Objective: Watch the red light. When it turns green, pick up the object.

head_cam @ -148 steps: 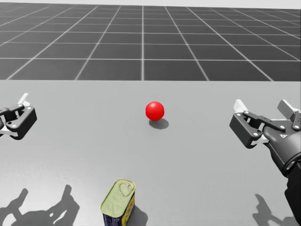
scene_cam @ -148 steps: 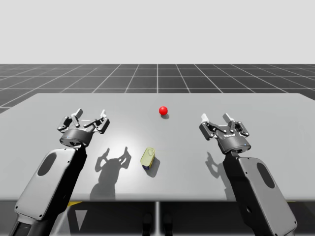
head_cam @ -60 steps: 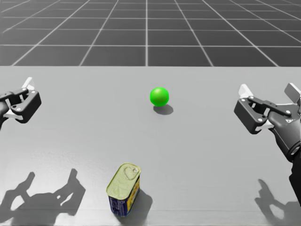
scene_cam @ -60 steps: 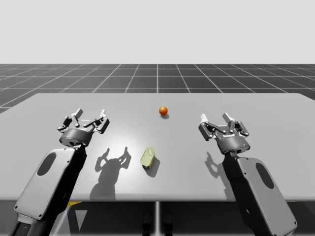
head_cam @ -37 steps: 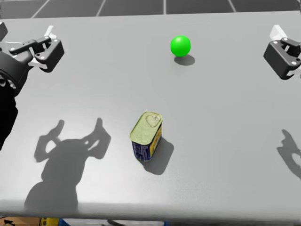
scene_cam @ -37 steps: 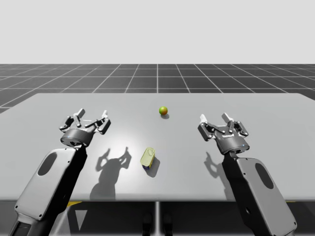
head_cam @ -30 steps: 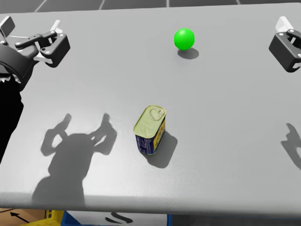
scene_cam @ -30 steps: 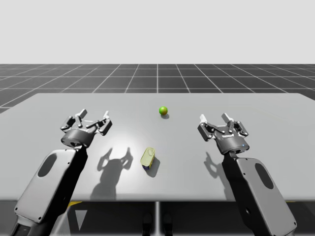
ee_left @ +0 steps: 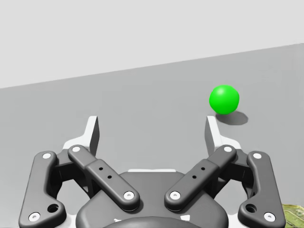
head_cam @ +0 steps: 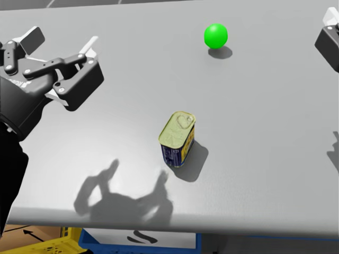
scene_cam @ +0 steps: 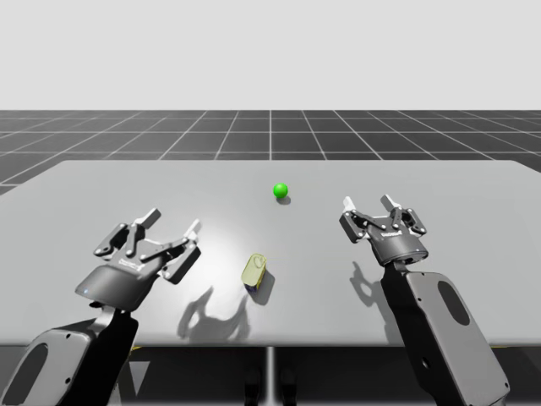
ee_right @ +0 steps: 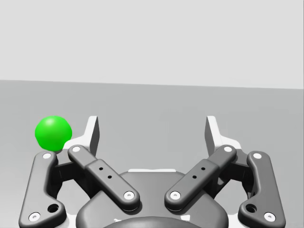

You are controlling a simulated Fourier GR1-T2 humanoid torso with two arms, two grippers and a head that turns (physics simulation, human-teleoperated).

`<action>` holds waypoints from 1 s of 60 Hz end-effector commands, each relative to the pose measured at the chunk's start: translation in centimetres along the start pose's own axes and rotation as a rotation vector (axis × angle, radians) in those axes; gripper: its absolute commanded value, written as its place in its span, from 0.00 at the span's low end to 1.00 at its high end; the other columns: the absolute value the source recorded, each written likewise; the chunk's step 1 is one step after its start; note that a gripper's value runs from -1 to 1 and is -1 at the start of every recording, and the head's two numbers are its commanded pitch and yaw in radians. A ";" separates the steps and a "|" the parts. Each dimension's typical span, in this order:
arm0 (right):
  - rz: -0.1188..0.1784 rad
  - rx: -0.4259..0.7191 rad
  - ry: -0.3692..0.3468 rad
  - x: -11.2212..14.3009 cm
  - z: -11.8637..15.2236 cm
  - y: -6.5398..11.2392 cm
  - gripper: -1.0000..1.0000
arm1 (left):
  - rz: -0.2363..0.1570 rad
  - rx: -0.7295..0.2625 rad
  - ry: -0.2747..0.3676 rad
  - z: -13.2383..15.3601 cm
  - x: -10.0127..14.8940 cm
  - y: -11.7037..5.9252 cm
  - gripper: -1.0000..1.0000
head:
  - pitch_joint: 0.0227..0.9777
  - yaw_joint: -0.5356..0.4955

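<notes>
Since the small round signal ball [scene_cam: 281, 190] glows green, pickup is due: my left gripper [scene_cam: 173, 224], spread wide and empty, hovers near the yellow-lidded blue rectangular tin [scene_cam: 254, 271] standing centrally on the grey table [scene_cam: 465, 245], and must next lower around it.

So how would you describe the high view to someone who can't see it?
A small yellow-topped blue tin stands near the front of a grey table, with a green ball behind it. My open left gripper hovers to the tin's left; my open right gripper hangs further off on its right.
</notes>
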 end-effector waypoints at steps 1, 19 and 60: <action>0.001 -0.003 -0.002 0.0 0.0 -0.1 0.00 | 0.037 -0.082 0.046 4.2 -0.9 -2.9 0.00 | 0.90 0.62; 0.000 -0.006 -0.002 0.0 -0.1 -0.1 0.00 | 0.019 -0.205 0.190 8.3 -6.0 -5.3 0.00 | 0.91 0.62; 0.000 -0.015 -0.011 0.2 0.0 -0.4 0.00 | 0.082 -0.235 0.331 3.8 -10.8 -10.7 0.00 | 0.91 0.62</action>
